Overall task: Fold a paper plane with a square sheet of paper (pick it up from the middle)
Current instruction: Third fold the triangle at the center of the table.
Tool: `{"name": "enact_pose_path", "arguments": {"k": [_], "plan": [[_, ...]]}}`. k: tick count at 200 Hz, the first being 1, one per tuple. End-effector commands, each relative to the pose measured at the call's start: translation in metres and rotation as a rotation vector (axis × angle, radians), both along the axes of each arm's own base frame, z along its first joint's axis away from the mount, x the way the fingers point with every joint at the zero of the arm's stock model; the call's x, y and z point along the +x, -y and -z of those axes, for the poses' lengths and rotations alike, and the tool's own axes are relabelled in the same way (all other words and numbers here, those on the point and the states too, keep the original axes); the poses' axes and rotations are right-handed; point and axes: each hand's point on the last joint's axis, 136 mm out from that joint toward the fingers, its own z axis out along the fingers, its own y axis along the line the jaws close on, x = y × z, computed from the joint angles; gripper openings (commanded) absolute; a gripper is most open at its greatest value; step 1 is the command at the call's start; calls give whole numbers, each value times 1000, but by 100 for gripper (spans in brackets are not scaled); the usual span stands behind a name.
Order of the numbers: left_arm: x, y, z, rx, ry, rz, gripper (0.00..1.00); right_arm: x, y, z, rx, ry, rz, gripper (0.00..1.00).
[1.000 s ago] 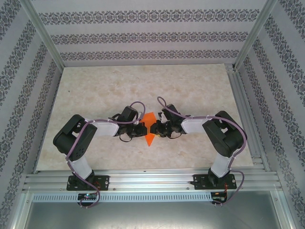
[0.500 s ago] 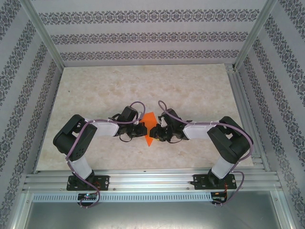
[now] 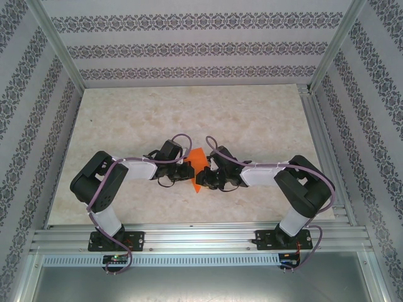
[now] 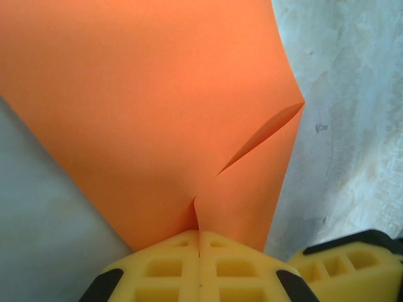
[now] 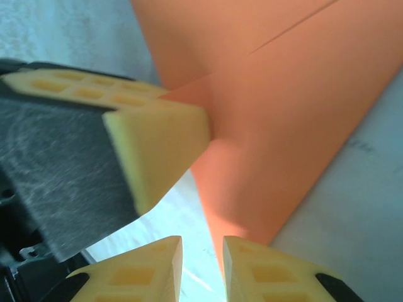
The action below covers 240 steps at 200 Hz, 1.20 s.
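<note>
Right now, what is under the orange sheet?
Pale marbled table shows beside the orange paper, which the left gripper pinches; whatever lies directly beneath the sheet is covered.

Thin bright orange sheet of paper point(image 4: 145, 107), matt and smooth, softly creased. Blocky yellow plastic fingers point(image 4: 170, 272), dull and moulded. Pale marbled tabletop point(image 3: 189, 113), smooth, faintly glossy. Brushed silvery metal frame rails point(image 3: 201, 238).

Robot lab test cell: silver aluminium extrusion frame point(image 3: 189, 236), grey-patterned wallpaper wall panels point(image 3: 189, 47), beige marble-look tabletop point(image 3: 189, 113), 2 black-and-white cabled robot arms point(image 3: 104, 182) bolted on
</note>
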Motion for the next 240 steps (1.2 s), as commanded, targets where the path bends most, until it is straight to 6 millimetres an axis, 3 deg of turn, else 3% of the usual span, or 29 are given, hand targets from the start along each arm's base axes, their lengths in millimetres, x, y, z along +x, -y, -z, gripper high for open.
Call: {"name": "enact_pose_path", "arguments": {"k": [1, 47, 76, 95, 107, 120, 136, 161, 184, 210, 240], "plan": [[-8, -12, 13, 65, -36, -25, 4, -7, -8, -1, 24, -2, -7, 24], [-8, -12, 12, 67, -35, -24, 4, -20, -9, 25, -2, -58, -1, 24], [-8, -11, 11, 65, -31, -24, 5, -20, -4, 27, -37, -52, 0, 24], [-7, -9, 7, 54, -29, -20, 7, -18, -8, 13, -1, -25, -9, 26], [-5, -9, 1, 51, -22, -21, 15, -13, -7, -5, 18, 23, -2, 31], [-2, -9, -11, 55, 0, -24, 28, -2, 6, -21, -4, 85, 34, 31], [4, -14, -32, 75, 47, -47, 46, 13, 31, -31, -56, 144, 96, 34], [11, -30, -67, 105, 137, -113, 63, 31, 60, -40, -104, 189, 129, 31], [10, -39, -81, 90, 155, -165, 73, 36, 52, -44, -104, 200, 81, 28], [5, -32, -70, -1, 76, -188, 74, 46, 29, -44, -31, 190, 56, 22], [2, -18, -54, -103, 0, -191, 74, 54, 15, -36, -44, 181, 25, 20]]}}
